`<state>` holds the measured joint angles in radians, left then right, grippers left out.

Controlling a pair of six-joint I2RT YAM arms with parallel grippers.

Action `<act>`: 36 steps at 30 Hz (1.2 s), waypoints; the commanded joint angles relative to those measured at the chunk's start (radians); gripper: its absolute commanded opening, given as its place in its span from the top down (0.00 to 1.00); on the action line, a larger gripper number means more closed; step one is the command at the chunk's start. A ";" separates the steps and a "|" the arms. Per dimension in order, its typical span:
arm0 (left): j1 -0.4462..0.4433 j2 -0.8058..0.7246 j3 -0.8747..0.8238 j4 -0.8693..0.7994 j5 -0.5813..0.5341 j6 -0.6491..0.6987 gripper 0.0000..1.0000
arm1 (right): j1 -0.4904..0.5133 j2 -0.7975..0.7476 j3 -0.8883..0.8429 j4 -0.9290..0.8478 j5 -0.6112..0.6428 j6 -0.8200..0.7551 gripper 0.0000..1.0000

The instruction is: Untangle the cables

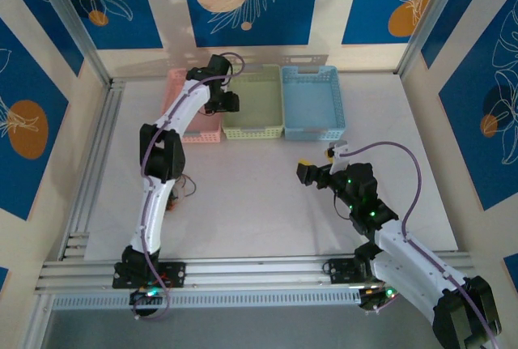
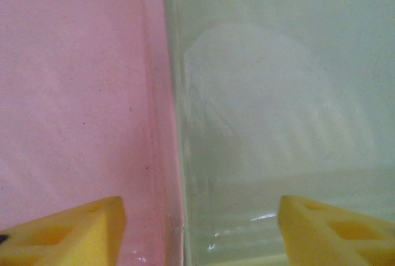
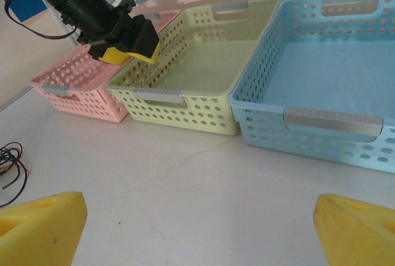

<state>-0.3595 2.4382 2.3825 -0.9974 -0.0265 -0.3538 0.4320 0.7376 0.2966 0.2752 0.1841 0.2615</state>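
Observation:
The cables (image 3: 10, 166), thin black and red-orange wires in a loose tangle, lie on the table at the left edge of the right wrist view; from above they lie (image 1: 186, 188) beside the left arm's middle link. My left gripper (image 2: 200, 216) hangs open over the shared wall of the pink basket (image 2: 74, 93) and the green basket (image 2: 278, 93), nothing between its yellow pads (image 2: 74, 235). In the right wrist view it (image 3: 126, 50) hovers above those rims. My right gripper (image 3: 200, 216) stands open over bare table, well right of the cables.
Three baskets stand in a row at the back: pink (image 1: 174, 90), green (image 1: 252, 131), blue (image 1: 312, 132). The right gripper (image 1: 307, 173) sits mid-table in front of the blue one. Aluminium rails (image 1: 243, 272) run along the near and left edges.

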 commanded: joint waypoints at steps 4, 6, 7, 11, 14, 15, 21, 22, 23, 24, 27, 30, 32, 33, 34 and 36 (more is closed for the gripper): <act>0.027 -0.277 -0.049 0.029 -0.136 0.094 0.17 | 0.007 -0.007 0.016 0.009 0.022 -0.020 0.05; 0.034 -0.383 -0.153 0.086 -0.168 0.111 0.13 | 0.007 -0.010 0.015 0.008 0.023 -0.020 0.04; 0.038 -0.449 -0.229 0.127 -0.180 0.110 0.08 | 0.007 -0.013 0.013 0.009 0.023 -0.019 0.04; 0.058 -0.747 -0.618 0.356 -0.150 0.084 0.00 | 0.005 -0.032 0.008 0.006 0.018 -0.024 0.01; 0.084 -0.970 -0.939 0.516 -0.135 0.014 0.00 | 0.000 -0.054 -0.003 0.008 0.039 -0.015 0.01; 0.095 -1.036 -1.030 0.561 -0.135 -0.010 0.00 | -0.003 -0.058 -0.004 0.006 0.055 -0.005 0.01; 0.193 -1.347 -1.452 0.611 -0.034 -0.152 0.00 | -0.039 -0.065 0.046 -0.202 0.354 0.272 0.01; 0.194 -1.364 -1.475 0.571 -0.029 -0.151 0.00 | -0.064 -0.070 0.038 -0.185 0.283 0.262 0.01; 0.193 -1.377 -1.494 0.528 -0.032 -0.155 0.00 | -0.079 -0.080 0.030 -0.168 0.215 0.245 0.01; 0.193 -1.390 -1.518 0.504 -0.038 -0.168 0.00 | -0.082 -0.089 0.024 -0.154 0.187 0.230 0.04; 0.193 -1.447 -1.620 0.484 -0.075 -0.211 0.00 | -0.079 -0.110 0.008 -0.153 0.196 0.237 0.05; 0.193 -1.511 -1.729 0.498 -0.101 -0.258 0.00 | -0.092 -0.118 -0.005 -0.137 0.163 0.237 0.05; 0.190 -1.522 -1.789 0.527 -0.080 -0.276 0.00 | -0.100 -0.115 -0.007 -0.134 0.154 0.240 0.05; 0.190 -1.512 -1.804 0.532 -0.072 -0.275 0.00 | -0.103 -0.116 -0.007 -0.133 0.148 0.242 0.05; 0.186 -1.495 -1.813 0.533 -0.071 -0.274 0.00 | -0.107 -0.116 -0.009 -0.130 0.140 0.243 0.05; 0.180 -1.453 -1.817 0.533 -0.081 -0.266 0.00 | -0.114 -0.116 -0.011 -0.126 0.132 0.245 0.05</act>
<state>-0.1711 0.9558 0.5766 -0.4866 -0.1062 -0.5968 0.3267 0.6312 0.2996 0.1265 0.3439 0.4866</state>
